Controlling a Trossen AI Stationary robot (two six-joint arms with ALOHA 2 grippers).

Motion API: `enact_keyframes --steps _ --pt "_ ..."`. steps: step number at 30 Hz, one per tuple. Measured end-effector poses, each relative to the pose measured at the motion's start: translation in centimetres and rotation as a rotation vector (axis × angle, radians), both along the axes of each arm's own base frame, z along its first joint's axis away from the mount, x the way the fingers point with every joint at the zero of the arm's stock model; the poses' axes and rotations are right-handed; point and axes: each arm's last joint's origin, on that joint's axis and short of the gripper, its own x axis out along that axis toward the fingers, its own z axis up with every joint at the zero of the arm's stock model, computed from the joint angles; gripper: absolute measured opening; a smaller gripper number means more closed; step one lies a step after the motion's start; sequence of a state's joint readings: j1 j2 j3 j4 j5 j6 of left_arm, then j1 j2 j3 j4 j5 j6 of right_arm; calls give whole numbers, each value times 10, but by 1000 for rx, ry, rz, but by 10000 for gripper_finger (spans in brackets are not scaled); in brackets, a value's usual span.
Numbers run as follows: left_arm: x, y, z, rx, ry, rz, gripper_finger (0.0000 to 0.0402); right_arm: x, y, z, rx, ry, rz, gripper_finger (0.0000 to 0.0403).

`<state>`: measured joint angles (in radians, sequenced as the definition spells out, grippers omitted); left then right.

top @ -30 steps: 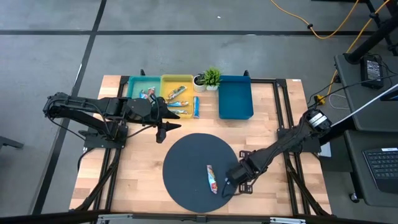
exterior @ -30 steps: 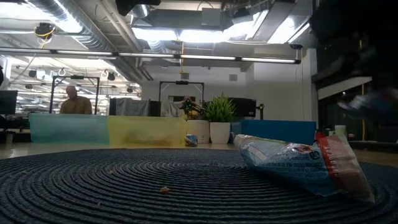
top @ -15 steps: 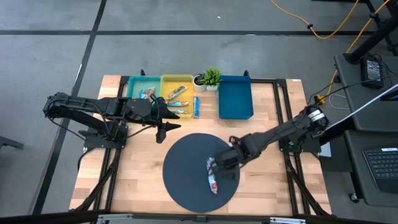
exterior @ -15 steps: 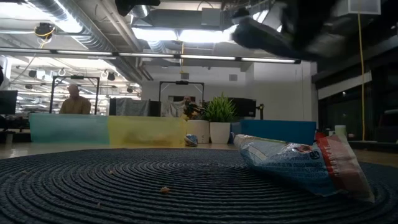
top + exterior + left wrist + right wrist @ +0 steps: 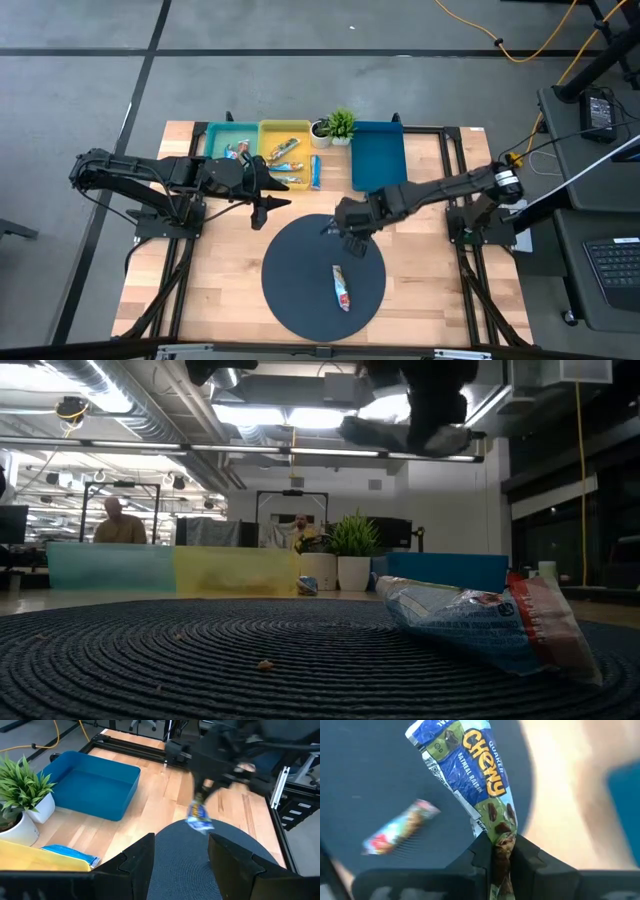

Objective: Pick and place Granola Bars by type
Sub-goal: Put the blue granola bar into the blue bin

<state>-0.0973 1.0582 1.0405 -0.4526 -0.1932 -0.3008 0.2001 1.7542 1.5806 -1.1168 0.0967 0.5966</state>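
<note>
My right gripper (image 5: 345, 222) hovers over the far edge of the round dark mat (image 5: 300, 290), shut on a blue-green granola bar (image 5: 470, 765). In the left wrist view this bar (image 5: 199, 817) hangs below it. A red-white bar (image 5: 341, 287) lies flat on the mat, big in the low view (image 5: 490, 625). More bars lie in the teal tray (image 5: 228, 140) and the yellow tray (image 5: 283, 150). A blue bar (image 5: 315, 172) lies on the wood beside the yellow tray. My left gripper (image 5: 262, 205) waits open near the mat's far left. My right gripper pinches the blue-green bar by one end of its wrapper (image 5: 502, 837) between its two fingers. The bar is lifted clear of the mat, and the rest of it sticks out free beyond the fingertips.
A small potted plant (image 5: 338, 126) stands between the yellow tray and the blue tray (image 5: 378, 155), which shows nothing inside. Bare wood lies on both sides of the mat. People show in the room behind the table in the low view.
My right gripper has travelled from the mat's near right edge, past the red-white bar, toward the table's far edge and left, ending over the mat's far edge. The red-white bar has stayed where it was.
</note>
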Motion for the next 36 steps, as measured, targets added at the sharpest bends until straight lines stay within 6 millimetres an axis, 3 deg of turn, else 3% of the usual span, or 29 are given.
enact_keyframes --steps 7,16,25,30,36 --pt "0 1 0 16 -2 32 173 -5 -57 0 -105 115 52 49" --pt "-2 2 -3 27 37 47 173 -15 -142 1 -190 179 241 49" --pt "-4 5 -4 40 41 177 173 -36 -231 4 -227 84 227 49" --pt "-4 7 -4 28 25 255 173 -50 -256 4 -220 87 167 49" --pt "-4 7 -4 35 28 251 173 -55 -266 4 -230 73 128 49"
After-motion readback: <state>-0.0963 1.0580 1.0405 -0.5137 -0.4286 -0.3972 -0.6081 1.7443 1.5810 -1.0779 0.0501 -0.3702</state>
